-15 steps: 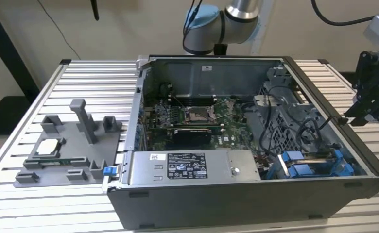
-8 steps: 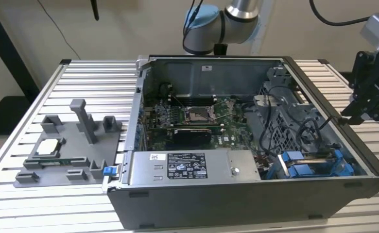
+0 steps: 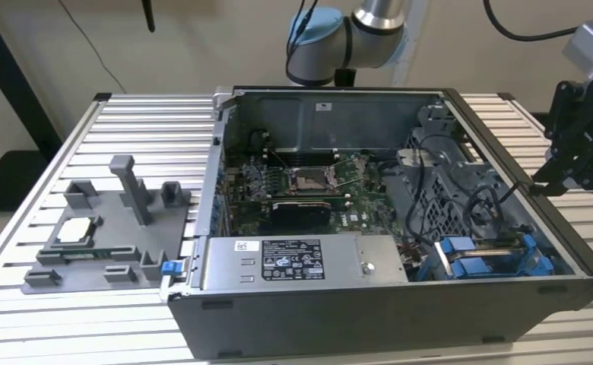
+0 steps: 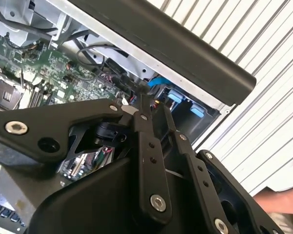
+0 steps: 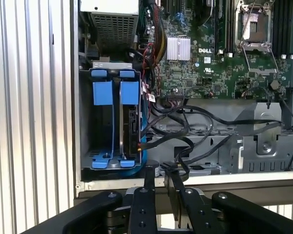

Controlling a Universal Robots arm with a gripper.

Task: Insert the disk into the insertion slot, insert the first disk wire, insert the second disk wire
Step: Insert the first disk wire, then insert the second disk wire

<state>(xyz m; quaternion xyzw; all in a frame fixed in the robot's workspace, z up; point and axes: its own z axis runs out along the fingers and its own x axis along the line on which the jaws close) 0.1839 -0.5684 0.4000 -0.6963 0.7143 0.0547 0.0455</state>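
The disk [image 5: 132,127] stands inside the insertion slot [image 5: 86,122], its blue carrier tabs at one end. The second blue rail beside it frames a dark gap. In the exterior view this bay [image 3: 489,257] is at the near right corner of the open computer case. My gripper [image 5: 161,170] hovers over the case wall beside the bay. Its two black fingers are open and empty, and a black disk wire [image 5: 185,146] loops across the metal floor. The narrow fingers [image 4: 142,114] point down at the case's edge beside the blue bay. The gripper [image 3: 536,182] hangs at the exterior view's right.
The motherboard with its square processor socket [image 3: 307,179] fills the case floor, and the labelled power supply [image 3: 291,260] lies along the front. A grey fixture with a silver chip [image 3: 77,230] stands on the slatted table at the exterior view's left. A hand [image 4: 279,201] shows beside the gripper.
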